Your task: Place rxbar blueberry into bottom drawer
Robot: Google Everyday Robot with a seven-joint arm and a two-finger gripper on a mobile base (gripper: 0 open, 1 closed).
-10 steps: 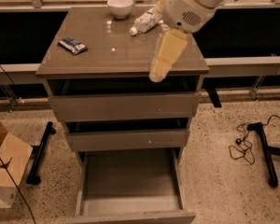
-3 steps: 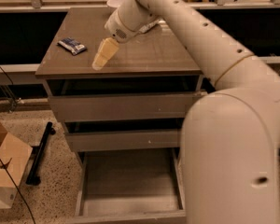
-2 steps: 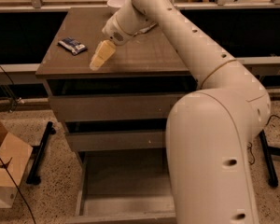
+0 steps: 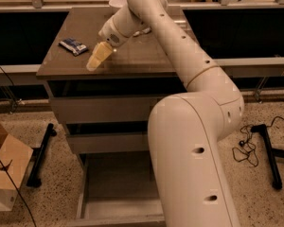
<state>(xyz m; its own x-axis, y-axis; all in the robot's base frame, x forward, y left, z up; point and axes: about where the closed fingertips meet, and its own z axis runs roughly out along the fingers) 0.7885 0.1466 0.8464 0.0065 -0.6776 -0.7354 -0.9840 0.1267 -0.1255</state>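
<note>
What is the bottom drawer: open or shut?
Open: the bottom drawer is pulled out, its grey tray showing. The gripper hovers over the tabletop, near the snack bar.

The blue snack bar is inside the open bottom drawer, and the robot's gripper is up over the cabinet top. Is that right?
Not quite. The rxbar blueberry is not in the drawer. It lies on the cabinet top, just left of the gripper, as the camera view shows. The bottom drawer is open, and the gripper is over the cabinet top.
</note>
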